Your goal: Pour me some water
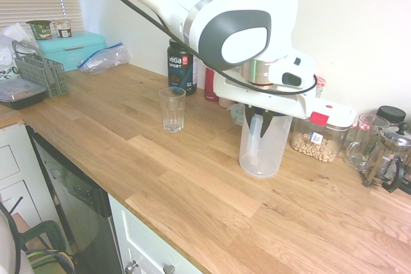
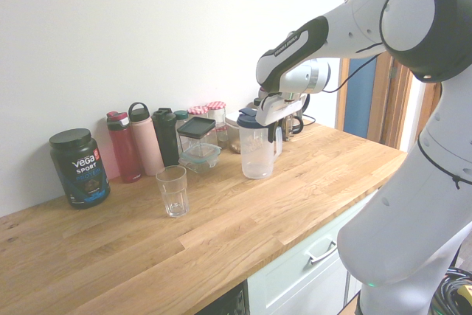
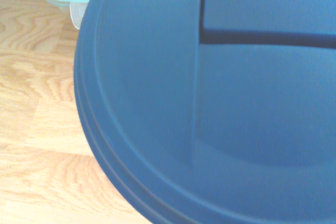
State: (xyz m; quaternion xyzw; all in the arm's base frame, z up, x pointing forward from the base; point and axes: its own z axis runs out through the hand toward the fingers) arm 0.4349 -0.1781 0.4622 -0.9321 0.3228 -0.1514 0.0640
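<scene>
The clear plastic water jug with a dark blue lid (image 2: 257, 151) stands upright on the light wooden tabletop (image 2: 243, 234), and everything here is placed from it. The white arm's gripper (image 2: 271, 127) comes steeply down at the jug's handle side, its fingers closed; whether they clamp the handle cannot be told, since the arm's own body hides that spot in the first exterior view. In the wrist view the blue lid (image 3: 220, 103) fills nearly the whole picture, with bare wood beside it.

The empty clear drinking glass (image 2: 172, 191) stands upright on the tabletop well apart from the jug, toward the black protein tub with a printed label (image 2: 80, 167). Behind the jug, against the wall, a red bottle (image 2: 123, 147), a pink bottle (image 2: 144, 139) and a black bottle (image 2: 166, 136) stand in a row. A clear container of nuts with a white lid (image 1: 318, 138) sits just beside the jug, and a glass French press (image 1: 387, 155) stands farther along from it.
</scene>
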